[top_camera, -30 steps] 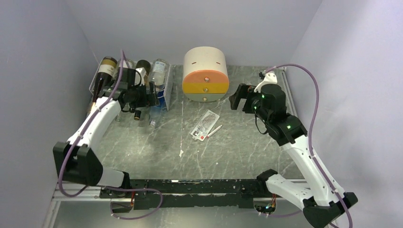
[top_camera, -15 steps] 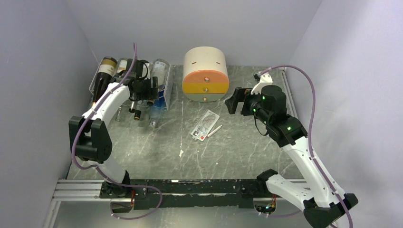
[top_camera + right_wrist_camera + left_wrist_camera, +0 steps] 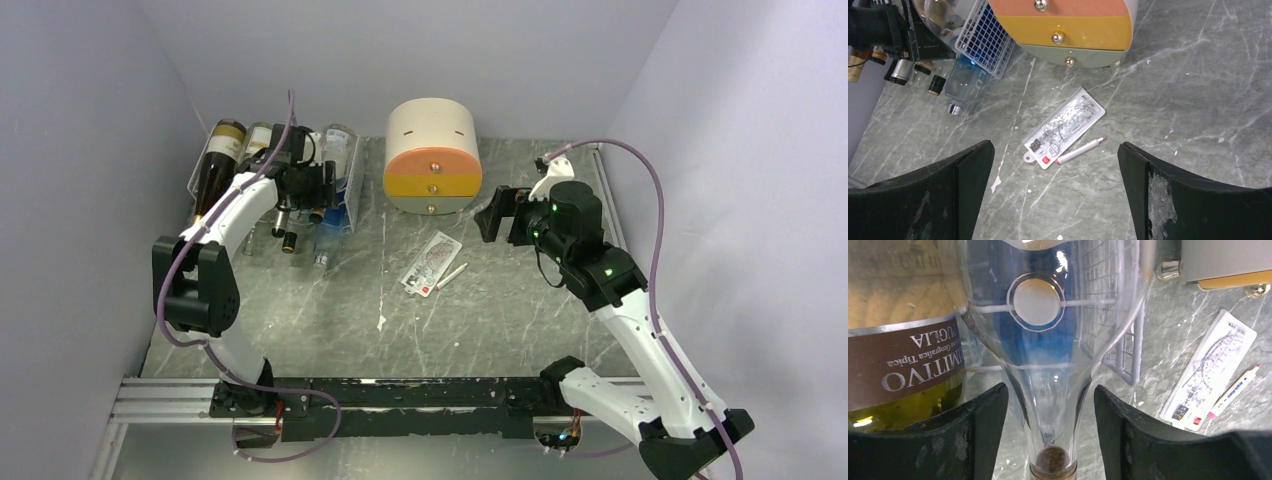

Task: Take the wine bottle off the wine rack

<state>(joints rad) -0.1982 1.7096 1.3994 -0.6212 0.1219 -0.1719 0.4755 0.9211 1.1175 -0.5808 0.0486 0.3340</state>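
Observation:
The white wire wine rack (image 3: 348,190) stands at the back left with several bottles lying in it. A clear wine bottle (image 3: 1048,340) with a cork in its neck points toward my left wrist camera; in the top view it (image 3: 338,148) lies on the rack's right side. My left gripper (image 3: 1050,390) straddles this bottle's neck, and a narrow gap shows on each side of the glass. Rack wires (image 3: 1125,355) show just right of the bottle. My right gripper (image 3: 1054,147) hangs wide open over the table, holding nothing.
A dark bottle with a brown label (image 3: 898,355) lies close on the left of the clear one. A round cream-and-orange drawer cabinet (image 3: 432,155) stands right of the rack. A flat packet (image 3: 1063,127) and a pen (image 3: 1080,149) lie mid-table. The left wall is near the rack.
My left arm has come down and reached further over the rack, and its jaws have narrowed around the clear bottle's neck. The right gripper has shifted slightly left.

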